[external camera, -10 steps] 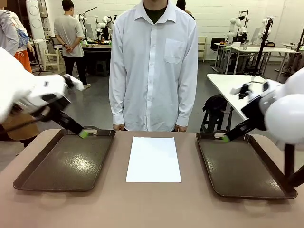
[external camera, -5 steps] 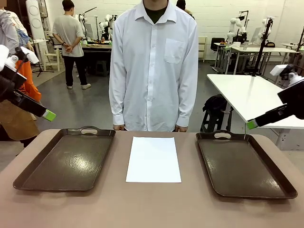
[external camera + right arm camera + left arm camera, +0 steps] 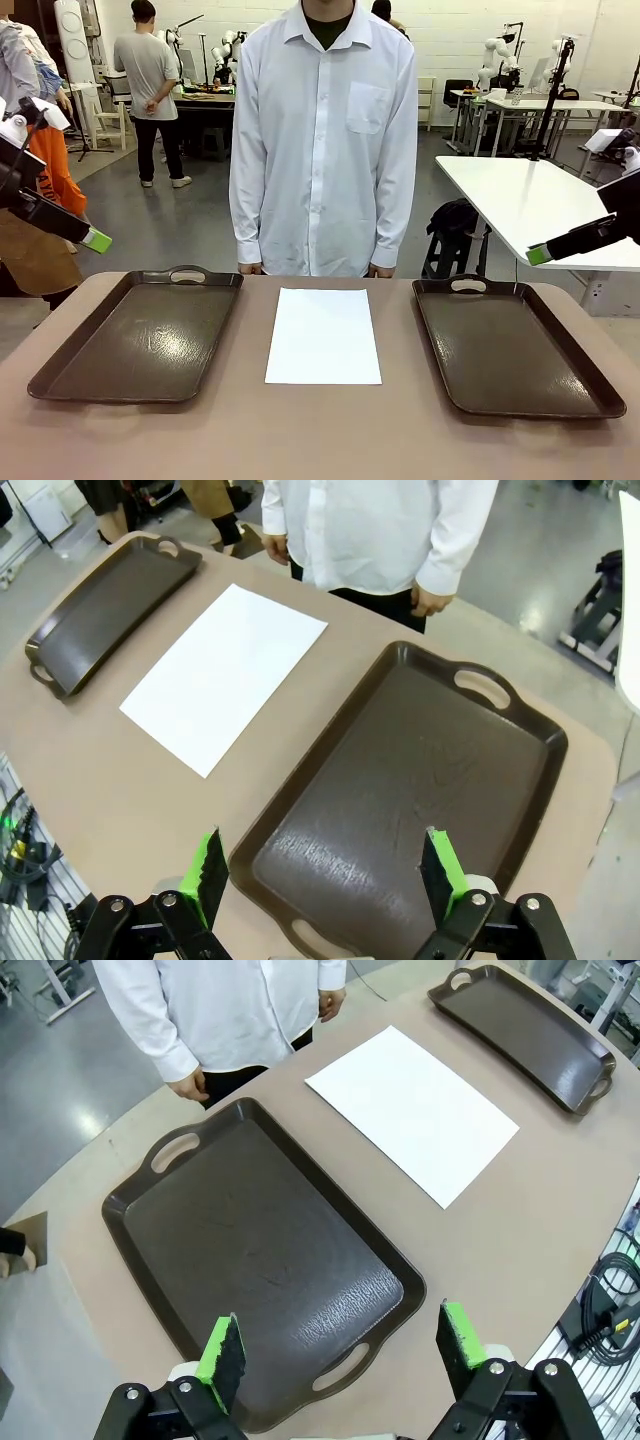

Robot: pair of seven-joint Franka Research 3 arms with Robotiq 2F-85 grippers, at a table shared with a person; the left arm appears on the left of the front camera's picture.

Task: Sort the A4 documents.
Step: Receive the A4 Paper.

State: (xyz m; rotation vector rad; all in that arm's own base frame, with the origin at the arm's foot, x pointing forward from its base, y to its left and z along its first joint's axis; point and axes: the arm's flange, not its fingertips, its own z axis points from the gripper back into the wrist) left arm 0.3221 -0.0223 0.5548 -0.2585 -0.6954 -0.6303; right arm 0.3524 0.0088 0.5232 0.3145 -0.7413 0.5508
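Your A4 documents (image 3: 323, 335) lie mid-tabletop (image 3: 320, 435) between the left tray (image 3: 45, 388) and the right tray (image 3: 608, 407), long axis pointing at the person (image 3: 325, 140). Left pincer (image 3: 340, 1345) and right pincer (image 3: 324, 870) hang released, well outboard, about equally distant.

The A4 documents (image 3: 323, 335) show as one plain white, blank rectangle in the lower middle of the front view, lying flat on the tan table (image 3: 320, 435). Its long sides run away from the camera, and its edges are straight with no curl at the corners. I cannot tell whether it is a single sheet or a neat stack. It sits between the left tray (image 3: 140, 340) and the right tray (image 3: 510, 350), touching neither.
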